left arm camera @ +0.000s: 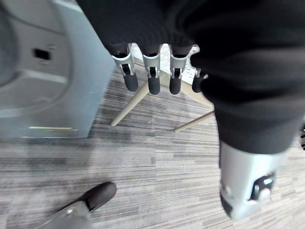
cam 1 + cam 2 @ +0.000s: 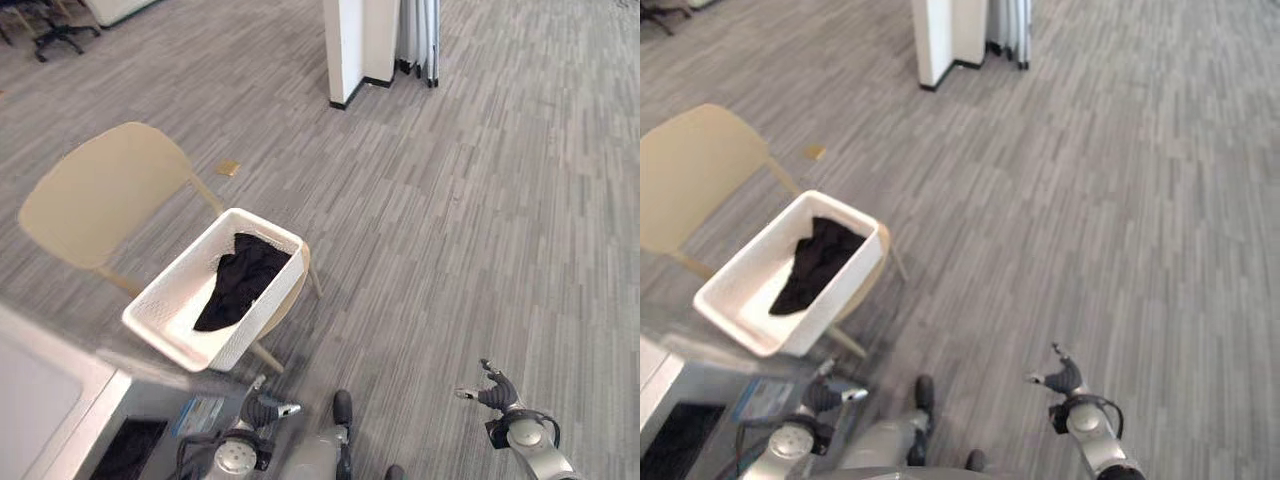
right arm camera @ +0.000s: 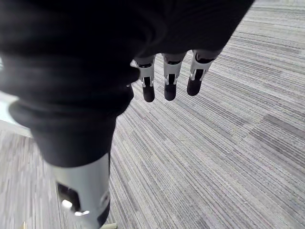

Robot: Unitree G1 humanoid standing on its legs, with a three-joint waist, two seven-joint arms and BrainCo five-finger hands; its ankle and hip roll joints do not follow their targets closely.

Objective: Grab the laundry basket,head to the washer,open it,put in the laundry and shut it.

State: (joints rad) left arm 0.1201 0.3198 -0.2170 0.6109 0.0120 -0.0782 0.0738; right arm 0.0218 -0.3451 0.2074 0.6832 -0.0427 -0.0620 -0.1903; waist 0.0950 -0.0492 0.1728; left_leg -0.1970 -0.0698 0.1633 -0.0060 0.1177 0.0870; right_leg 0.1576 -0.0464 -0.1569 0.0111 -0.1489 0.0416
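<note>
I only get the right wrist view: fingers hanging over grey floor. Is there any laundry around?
Observer: Yes, dark laundry lies in a white basket sitting on a beige chair.
Operator: Is the robot holding that basket?
Observer: No. The left hand hangs open near the chair's legs, apart from it.
Operator: And a washer?
Observer: A grey washer stands right beside the chair, in the left wrist view.
</note>
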